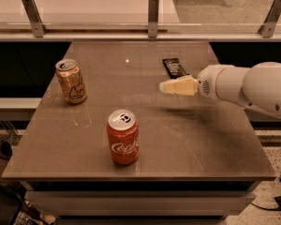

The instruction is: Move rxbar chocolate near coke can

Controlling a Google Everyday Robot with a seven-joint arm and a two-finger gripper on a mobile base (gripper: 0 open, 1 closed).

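Observation:
The rxbar chocolate (174, 67) is a small flat black bar with pale lettering, lying flat toward the far right of the table. The coke can (123, 136), red-orange with white script and a silver top, stands upright near the front middle. My gripper (165, 86), cream-coloured fingers on a white arm coming from the right, hovers above the table just in front of the bar and a little left of it, not touching it. It holds nothing that I can see.
A tan-gold can (71, 81) with dark script stands upright at the left of the brown table (201, 139). A glass railing with metal posts (153, 9) runs behind the table's far edge.

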